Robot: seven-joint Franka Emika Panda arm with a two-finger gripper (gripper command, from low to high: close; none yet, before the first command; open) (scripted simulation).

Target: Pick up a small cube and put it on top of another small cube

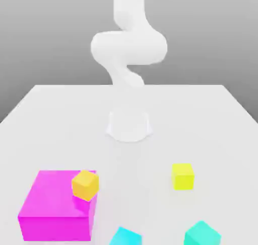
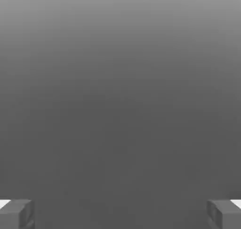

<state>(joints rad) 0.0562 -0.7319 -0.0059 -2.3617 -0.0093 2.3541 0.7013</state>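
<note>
Gripper wide open, nothing between the fingers: in the hand view the two grey tips sit at opposite edges with only plain grey backdrop between them. In the exterior view the white arm rises from its round base at the middle of the white table, folded back on itself up high, well clear of every block. Yellow cube sits flat on the table toward the exterior view's right, in front of the base, alone, touching nothing. Orange cube is on the exterior view's left, resting on top of the magenta block at its far right corner, turned a bit relative to the block's edges; it overhangs or sits right at that corner, can't tell which. Magenta block is by far the biggest item, near the front left of the table. Two teal cubes at the front edge: one just right of the magenta block, cropped by the frame bottom, the other further to the exterior view's right, also partly cropped, in front of the yellow cube and apart from it. Yellow cube lies between base and the right teal cube, roughly. No cube is stacked on the yellow one and it's on nothing but the table.
</note>
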